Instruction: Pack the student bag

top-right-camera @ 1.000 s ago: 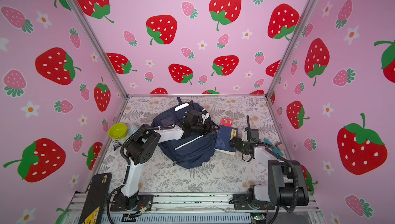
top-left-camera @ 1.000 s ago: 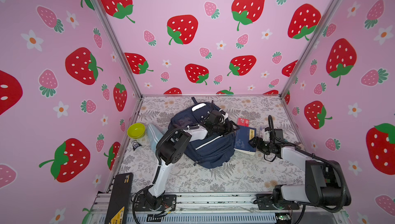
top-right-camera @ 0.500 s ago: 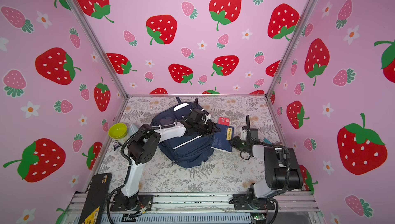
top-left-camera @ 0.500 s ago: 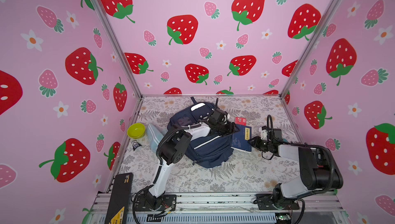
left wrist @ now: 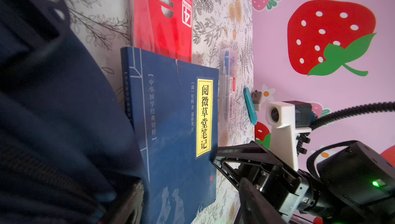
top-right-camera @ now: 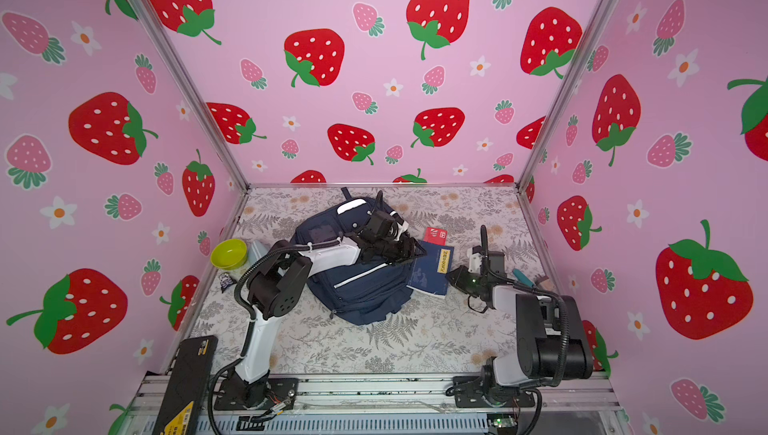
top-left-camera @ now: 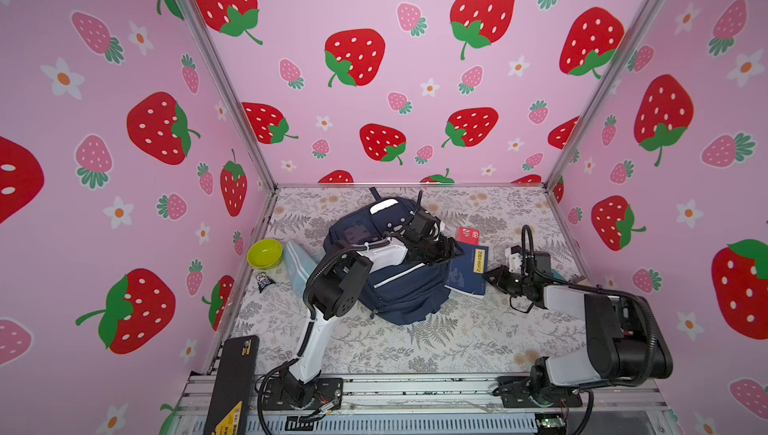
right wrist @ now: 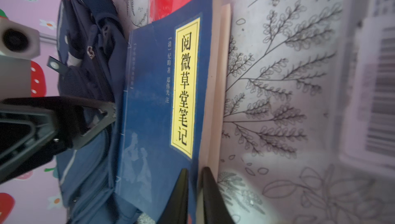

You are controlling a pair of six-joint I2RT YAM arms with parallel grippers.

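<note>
Your two arms meet at the right edge of the student bag, which lies slumped in the middle of the fern-print table in both top views.

Your left arm rises from its base on the near side of the bag and folds at the elbow above the bag's left flank. Its white forearm runs almost level across the top of the bag, and the left gripper ends at the bag's right edge. Its jaws stand wide, and in the left wrist view the blue book's cover fills the space between them; whether they press on it you cannot tell.

Your right arm lies low to the right of the bag, forearm near level, wrist aimed at the bag. The right gripper is drawn narrow, its fingers pinching the outer edge of the blue book, one on the cover, one on the page side. The book's spine side rests against the bag's right side.

A red booklet lies partly under the book's far end, just off the bag's right rear. A yellow-green bowl sits apart, left of the bag.
</note>
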